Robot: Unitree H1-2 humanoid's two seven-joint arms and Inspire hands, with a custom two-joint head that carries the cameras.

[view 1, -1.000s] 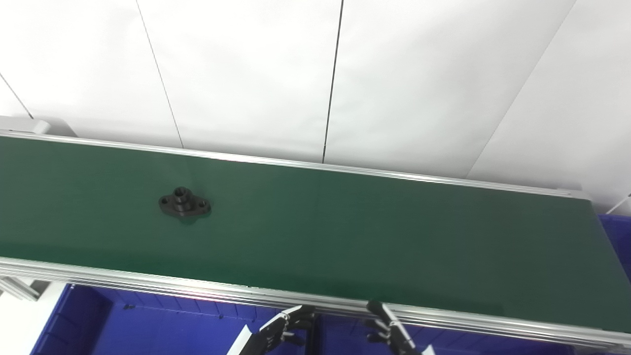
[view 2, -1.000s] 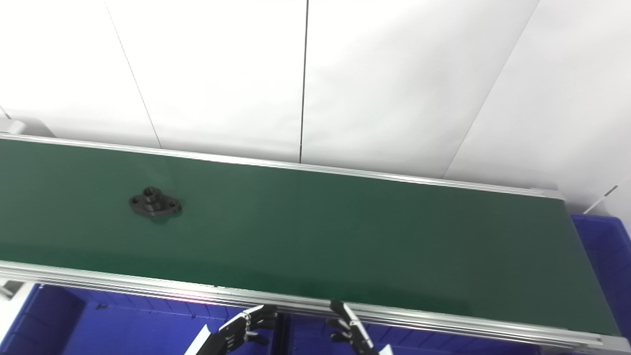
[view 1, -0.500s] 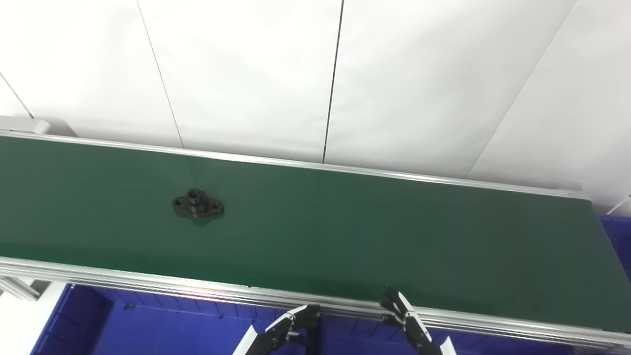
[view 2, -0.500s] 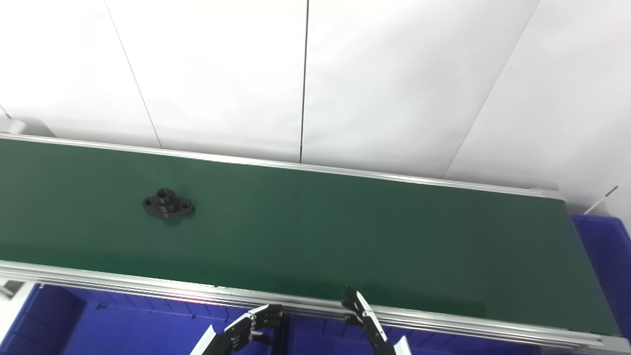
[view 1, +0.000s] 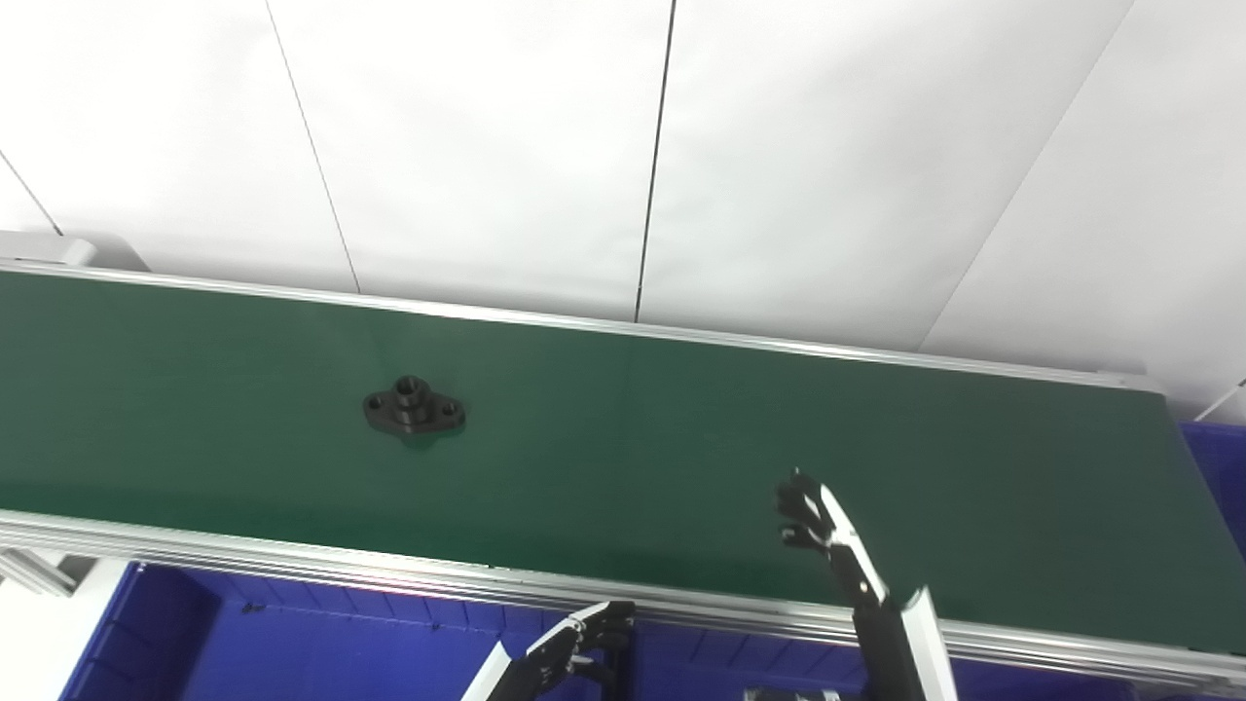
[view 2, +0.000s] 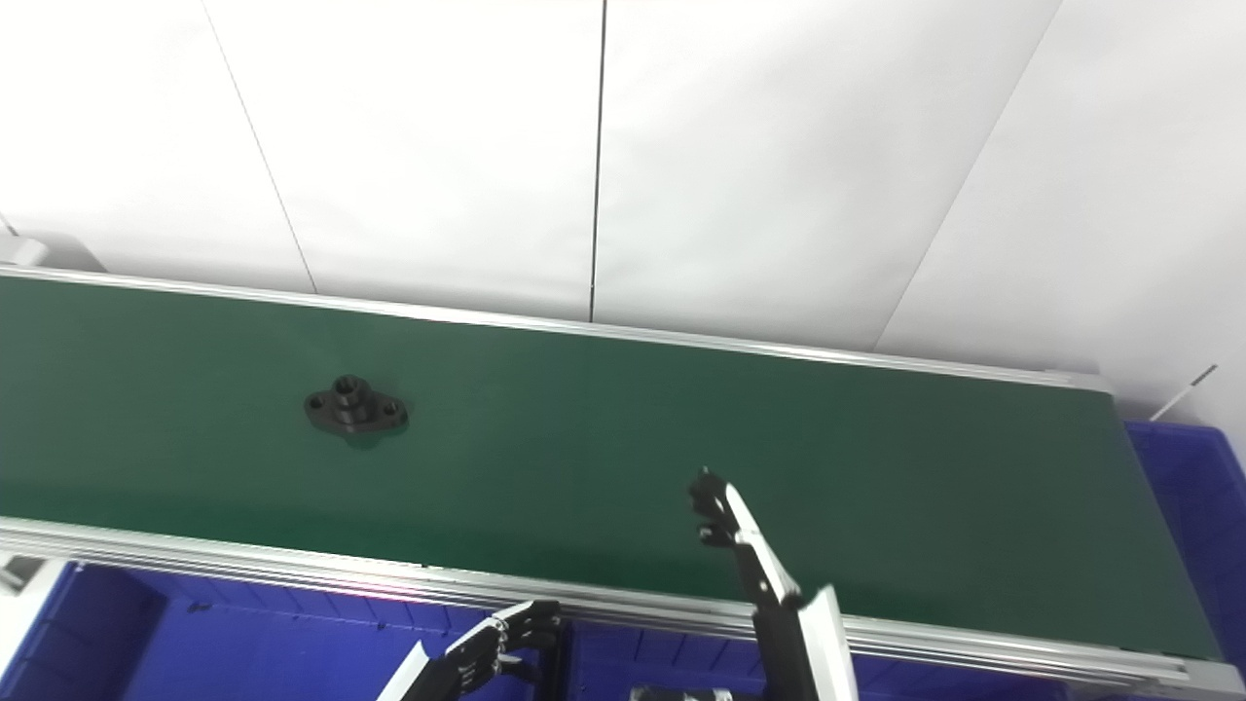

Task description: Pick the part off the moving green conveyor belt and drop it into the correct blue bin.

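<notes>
A black flanged part [view 1: 414, 410] with a raised round hub lies on the green conveyor belt [view 1: 633, 438], left of centre; it also shows in the right eye view [view 2: 356, 411]. My right hand [view 1: 816, 521] is raised over the belt's near half, well to the right of the part, seen edge-on with fingers extended and holding nothing. My left hand [view 1: 576, 647] stays low below the belt's near rail, over a blue bin, fingers loosely curled, empty.
A blue bin [view 1: 321, 643] runs along below the belt's near aluminium rail [view 1: 292, 563]. Another blue bin [view 1: 1212, 458] sits past the belt's right end. A white panelled wall [view 1: 623, 146] stands behind the belt.
The part has ridden the belt to the right. My right hand has risen from below the near rail to above the belt. The left hand has barely moved.
</notes>
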